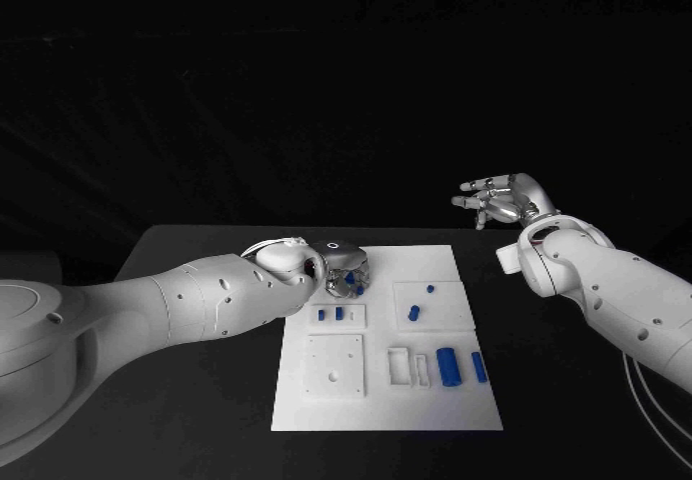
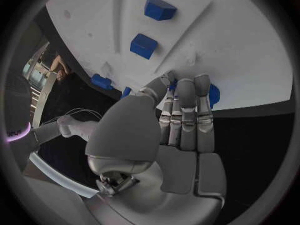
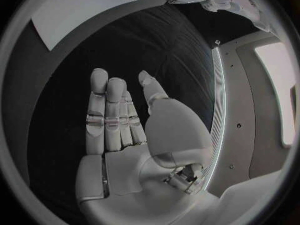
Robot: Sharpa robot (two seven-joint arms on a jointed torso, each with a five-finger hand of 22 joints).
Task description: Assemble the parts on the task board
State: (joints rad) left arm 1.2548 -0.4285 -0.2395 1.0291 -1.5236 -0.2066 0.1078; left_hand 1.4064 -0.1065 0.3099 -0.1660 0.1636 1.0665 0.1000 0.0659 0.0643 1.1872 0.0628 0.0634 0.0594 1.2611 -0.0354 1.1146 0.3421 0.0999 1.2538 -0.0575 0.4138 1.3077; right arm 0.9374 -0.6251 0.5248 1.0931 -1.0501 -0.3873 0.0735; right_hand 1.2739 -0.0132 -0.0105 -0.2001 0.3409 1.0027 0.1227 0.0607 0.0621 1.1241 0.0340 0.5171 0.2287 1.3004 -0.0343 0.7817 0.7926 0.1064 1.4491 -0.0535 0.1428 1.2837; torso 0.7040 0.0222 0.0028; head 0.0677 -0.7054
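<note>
A black table (image 1: pixel 188 300) against a dark backdrop (image 1: pixel 289 100).

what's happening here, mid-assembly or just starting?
Mid-task, it seems. The left hand is down at the far end of the white task board, its fingers closing around a blue part; whether it is actually held cannot be told. The right hand hangs open off the board's far right, holding nothing. More blue parts lie in the board's recesses, apparently not yet assembled.
</note>
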